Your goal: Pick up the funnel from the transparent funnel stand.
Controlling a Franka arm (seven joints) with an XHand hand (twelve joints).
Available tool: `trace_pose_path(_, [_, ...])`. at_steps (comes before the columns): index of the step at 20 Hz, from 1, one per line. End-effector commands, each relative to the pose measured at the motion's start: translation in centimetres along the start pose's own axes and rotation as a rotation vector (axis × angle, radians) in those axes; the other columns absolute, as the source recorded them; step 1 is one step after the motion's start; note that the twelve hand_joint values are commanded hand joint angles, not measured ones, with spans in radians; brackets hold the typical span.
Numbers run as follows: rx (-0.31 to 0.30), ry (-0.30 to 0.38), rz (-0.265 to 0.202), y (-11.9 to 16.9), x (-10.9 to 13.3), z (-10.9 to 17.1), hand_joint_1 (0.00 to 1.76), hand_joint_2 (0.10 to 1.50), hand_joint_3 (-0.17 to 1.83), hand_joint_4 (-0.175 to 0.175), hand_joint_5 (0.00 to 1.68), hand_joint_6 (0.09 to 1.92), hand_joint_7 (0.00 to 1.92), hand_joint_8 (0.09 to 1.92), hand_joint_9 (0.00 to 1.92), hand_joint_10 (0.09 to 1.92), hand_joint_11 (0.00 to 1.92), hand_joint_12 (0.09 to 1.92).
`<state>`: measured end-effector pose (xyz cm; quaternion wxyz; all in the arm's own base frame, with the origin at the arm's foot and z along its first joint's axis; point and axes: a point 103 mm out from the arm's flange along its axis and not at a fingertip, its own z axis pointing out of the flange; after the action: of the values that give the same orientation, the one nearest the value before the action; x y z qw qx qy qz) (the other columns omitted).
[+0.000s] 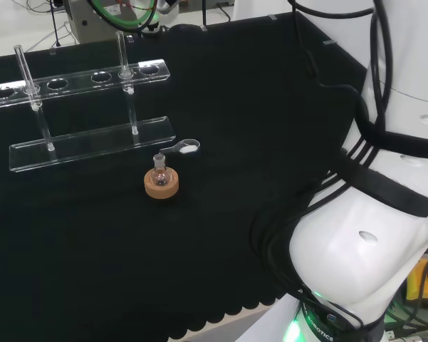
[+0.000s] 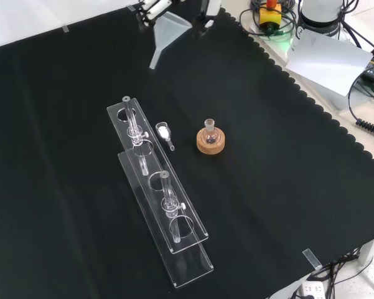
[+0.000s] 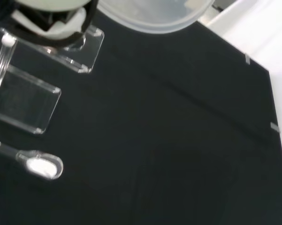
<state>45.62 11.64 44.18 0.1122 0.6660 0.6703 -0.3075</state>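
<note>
A translucent white funnel (image 2: 169,34) hangs in the air over the far end of the cloth in the front view, wide mouth up and stem slanting down. The black and white hand (image 2: 208,15) comes in from the top edge with fingers on both sides of the funnel's cone, shut on it. In the wrist view the funnel's rim (image 3: 155,14) sits close beside a blurred part of the hand (image 3: 51,18). The transparent funnel stand (image 2: 155,187) (image 1: 78,78) (image 3: 23,98), a two-level acrylic rack with round holes, stands on the cloth well apart from the funnel.
A small glass flask on a cork ring (image 2: 210,138) (image 1: 161,179) stands beside the rack. Between them lies a small clear glass spoon-shaped vessel with white powder in it. The cloth's scalloped edge (image 2: 311,103) runs along the right in the front view, with paper and cables beyond it.
</note>
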Motion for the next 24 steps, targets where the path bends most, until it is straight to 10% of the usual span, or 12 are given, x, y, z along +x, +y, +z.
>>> trace_pose_path(1, [0.073, 0.003, 0.015, -3.4, 0.8, 1.7, 1.11, 0.55, 1.13, -0.045, 0.39, 0.39, 0.47, 0.65, 0.85, 0.41, 0.69, 1.23])
trace_pose_path(24, [0.283, -0.087, -0.041, -3.1, 3.2, 12.4, 1.16, 0.54, 1.20, -0.032, 0.48, 0.35, 0.53, 0.61, 0.86, 0.42, 0.65, 1.24])
